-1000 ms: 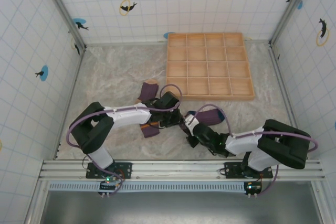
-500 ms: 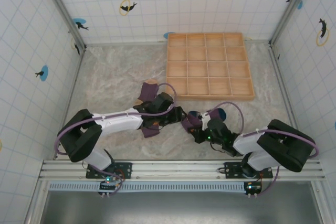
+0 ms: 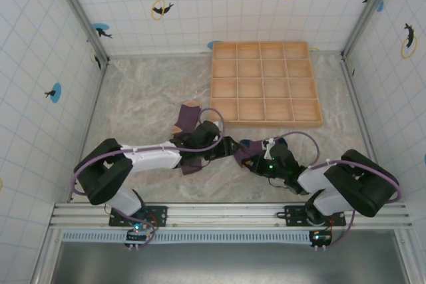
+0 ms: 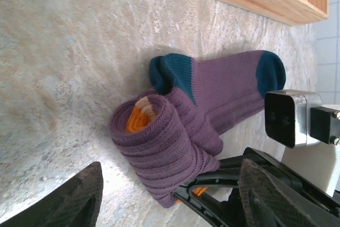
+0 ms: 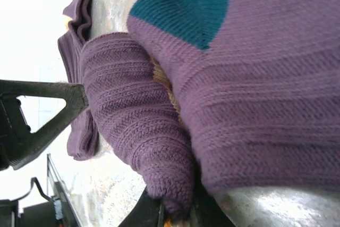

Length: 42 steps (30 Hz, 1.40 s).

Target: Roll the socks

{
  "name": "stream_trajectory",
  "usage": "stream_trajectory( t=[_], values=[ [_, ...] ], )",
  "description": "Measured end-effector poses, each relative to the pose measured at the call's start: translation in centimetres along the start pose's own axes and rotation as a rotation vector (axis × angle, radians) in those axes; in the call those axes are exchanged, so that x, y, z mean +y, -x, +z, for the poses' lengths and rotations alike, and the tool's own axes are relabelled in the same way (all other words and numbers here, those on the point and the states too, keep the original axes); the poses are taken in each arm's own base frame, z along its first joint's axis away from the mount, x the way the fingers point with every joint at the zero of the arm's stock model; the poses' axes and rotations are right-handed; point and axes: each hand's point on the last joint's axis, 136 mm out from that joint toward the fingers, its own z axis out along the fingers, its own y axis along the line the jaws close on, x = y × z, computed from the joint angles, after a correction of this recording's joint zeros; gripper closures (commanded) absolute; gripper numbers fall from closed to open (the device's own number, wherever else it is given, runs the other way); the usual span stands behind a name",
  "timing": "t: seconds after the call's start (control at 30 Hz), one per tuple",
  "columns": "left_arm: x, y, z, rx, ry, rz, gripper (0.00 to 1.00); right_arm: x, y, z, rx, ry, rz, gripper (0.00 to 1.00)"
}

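Locating the sock roll (image 4: 159,147), we find it ahead of the left gripper (image 4: 171,198), between its parted jaws, long axis running toward the palm; the right gripper (image 5: 172,213) is clamped on its near end, so we judge the left arm should close across it next

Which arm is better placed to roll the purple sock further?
Right, probably. The right gripper is shut on the end of the rolled sock, so it could twist it onward. The left gripper stands open near the roll, holding nothing.
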Motion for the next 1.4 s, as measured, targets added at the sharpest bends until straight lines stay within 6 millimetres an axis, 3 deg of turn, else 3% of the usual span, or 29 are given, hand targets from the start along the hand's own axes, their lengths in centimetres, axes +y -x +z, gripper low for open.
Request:
stream_trajectory(
  t=[0.47, 0.97, 1.17, 1.3, 1.4],
  values=[
    [2.3, -1.8, 2.6, 0.066, 0.058, -0.032, 0.42, -0.3, 0.1, -0.1, 0.003, -0.017, 0.195, 1.00],
    [1.2, -1.2, 4.4, 0.054, 0.015, -0.037, 0.51, -0.4, 0.4, -0.1, 0.004, -0.022, 0.215, 1.00],
    [1.4, -1.2, 4.7, 0.053, 0.019, -0.076, 0.68, -0.3, 0.5, -0.1, 0.005, -0.019, 0.217, 0.99],
    [1.6, -1.1, 4.8, 0.052, 0.029, -0.094, 0.83, -0.2, 0.5, -0.1, 0.007, -0.013, 0.219, 0.89],
    [1.6, -1.1, 4.8, 0.053, 0.039, -0.103, 0.95, -0.2, 0.5, -0.2, 0.007, -0.011, 0.209, 0.72]
  ],
)
